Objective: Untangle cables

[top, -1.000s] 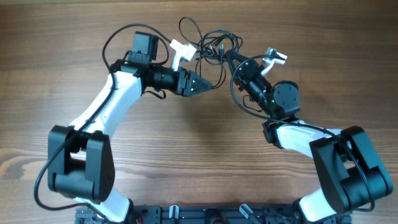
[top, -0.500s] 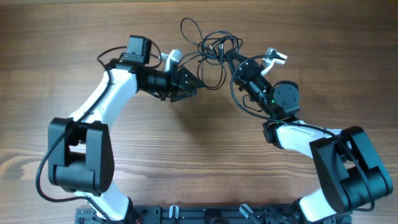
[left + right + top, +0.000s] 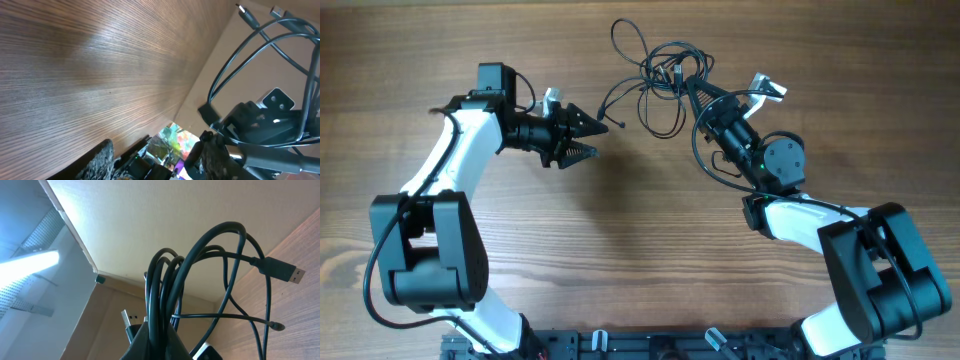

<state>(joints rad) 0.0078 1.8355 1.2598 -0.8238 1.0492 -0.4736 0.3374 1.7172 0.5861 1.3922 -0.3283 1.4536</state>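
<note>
Swinging out toward 9 o'clock since a second earlier, the left hand (image 3: 588, 135) had drawn away from the knot. It hung with its fingers spread and nothing between them, apart from the cables (image 3: 658, 70), which hung bunched at 12 o'clock in the air. The right hand (image 3: 692, 90) was pinched tight on several strands at the bunch's 3 o'clock edge. To do this step well, I judged, the left hand should single out one strand on the bunch's 8 o'clock side, close on that alone, and draw it outward slowly while the right hand anchored the rest. Overhead gave the whole layout but hid the grip itself. The right wrist view showed the strands rising out of the closed fingers and a free plug (image 3: 282, 271) at 3 o'clock. The left wrist view showed only bare space between the left fingers.
</note>
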